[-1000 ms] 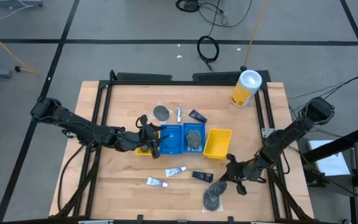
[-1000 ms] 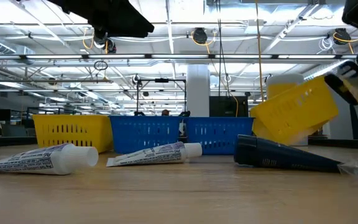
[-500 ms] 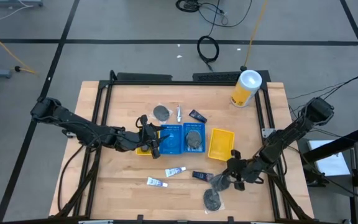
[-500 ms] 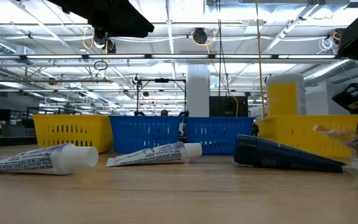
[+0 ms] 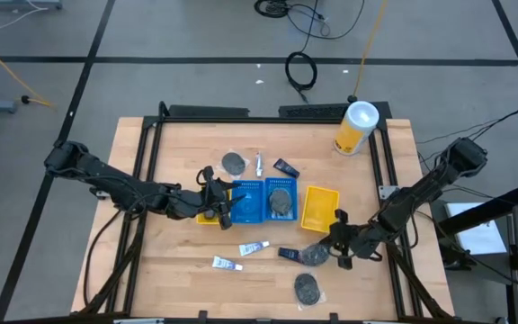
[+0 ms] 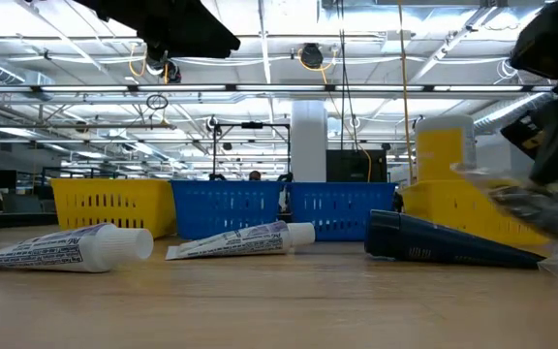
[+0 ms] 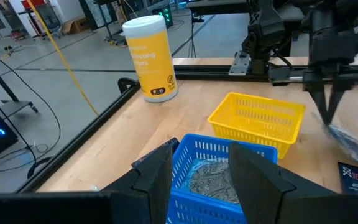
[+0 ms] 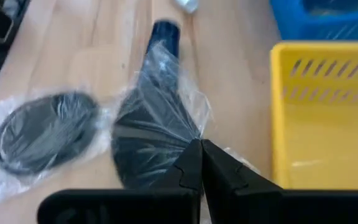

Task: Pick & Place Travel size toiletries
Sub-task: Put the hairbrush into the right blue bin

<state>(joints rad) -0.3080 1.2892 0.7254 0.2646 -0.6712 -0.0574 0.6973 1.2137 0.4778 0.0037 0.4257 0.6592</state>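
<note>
My right gripper (image 5: pixel 339 243) is shut on a round grey-black wrapped bundle (image 5: pixel 313 255), near the yellow bin's near side. A second bundle (image 5: pixel 307 286) lies flat on the table closer to the near edge. Two white tubes (image 5: pixel 253 248) (image 5: pixel 226 263) and a navy packet (image 5: pixel 291 255) lie on the wood to the left of it. Another bundle (image 5: pixel 233 163), tube (image 5: pixel 258 164) and navy packet (image 5: pixel 285 167) lie beyond the bins. My left gripper (image 7: pixel 199 171) hangs open over the left blue bin (image 5: pixel 248 202); the right one holds a bundle (image 7: pixel 215 178). My right gripper pinches the bundle's clear plastic wrap at its edge (image 8: pixel 190 138) between its two shut fingers. The fingers (image 8: pixel 191 165) slant down from the table's right. The bundle (image 8: pixel 146 140) hangs tilted below the fingertips, lifted clear of the table (image 6: pixel 536 206).
A yellow bin (image 5: pixel 320 208) sits right of the blue bins, just beyond my right gripper. A small yellow bin (image 5: pixel 207 214) is at the left gripper. A large yellow canister with white lid (image 5: pixel 358 127) stands near the far right corner. Bare wood lies toward the near left.
My right gripper has moved toward the far edge and the yellow bin, carrying one wrapped bundle over the table while the other bundle stays where it lay. The yellow bin, tipped a second ago, has settled flat.
</note>
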